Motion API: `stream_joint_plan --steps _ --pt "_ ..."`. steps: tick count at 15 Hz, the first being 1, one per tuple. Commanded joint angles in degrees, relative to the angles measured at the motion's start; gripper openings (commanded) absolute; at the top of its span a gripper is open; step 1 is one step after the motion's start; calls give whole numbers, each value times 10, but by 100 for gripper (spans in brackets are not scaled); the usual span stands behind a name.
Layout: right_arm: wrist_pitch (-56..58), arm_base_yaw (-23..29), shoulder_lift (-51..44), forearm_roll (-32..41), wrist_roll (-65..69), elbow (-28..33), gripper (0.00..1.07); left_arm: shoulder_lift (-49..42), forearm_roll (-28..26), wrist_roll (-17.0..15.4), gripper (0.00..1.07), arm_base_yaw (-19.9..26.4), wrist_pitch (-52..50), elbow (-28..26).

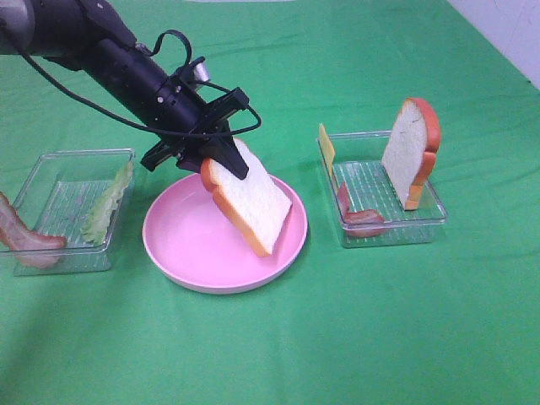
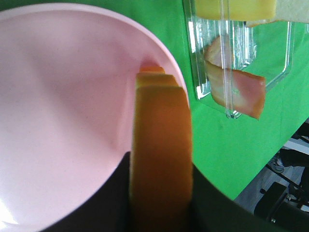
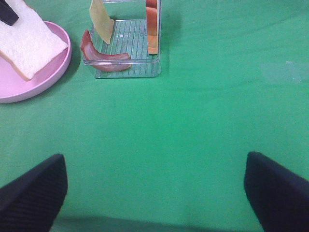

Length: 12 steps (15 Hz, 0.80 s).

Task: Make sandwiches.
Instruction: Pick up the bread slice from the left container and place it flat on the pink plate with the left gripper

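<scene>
My left gripper (image 1: 221, 165) is shut on a white bread slice (image 1: 250, 202) with an orange-brown crust, gripping its upper end. The slice hangs tilted over the round pink plate (image 1: 181, 245), its low corner at the plate's right side; I cannot tell whether it touches. The left wrist view looks down the crust (image 2: 161, 159) between the fingers, over the plate (image 2: 63, 111). My right gripper (image 3: 154, 193) is open over bare green cloth, nothing between its fingers, and is outside the exterior view. No stacked sandwich is in view.
A clear tray (image 1: 51, 160) on the left holds lettuce (image 1: 108, 202) and a bacon strip (image 1: 25, 236). A clear tray (image 1: 426, 218) on the right holds an upright bread slice (image 1: 411, 152), a cheese slice (image 1: 326, 145) and bacon (image 1: 359, 218). Green cloth covers the table.
</scene>
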Motion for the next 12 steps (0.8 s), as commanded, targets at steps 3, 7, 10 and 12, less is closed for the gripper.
stream_joint_plan --steps 3,7,10,12 --pt "-4 -3 -18 5 2 2 95 1 11 -31 6 1 2 3" --pt "-4 -3 -18 5 2 2 95 1 42 -69 55 1 -3 3" --pt "-4 -3 -18 5 2 2 95 1 47 -81 69 1 -2 -2" --pt "-4 -3 -18 5 2 2 95 1 92 -104 77 -6 17 -33"
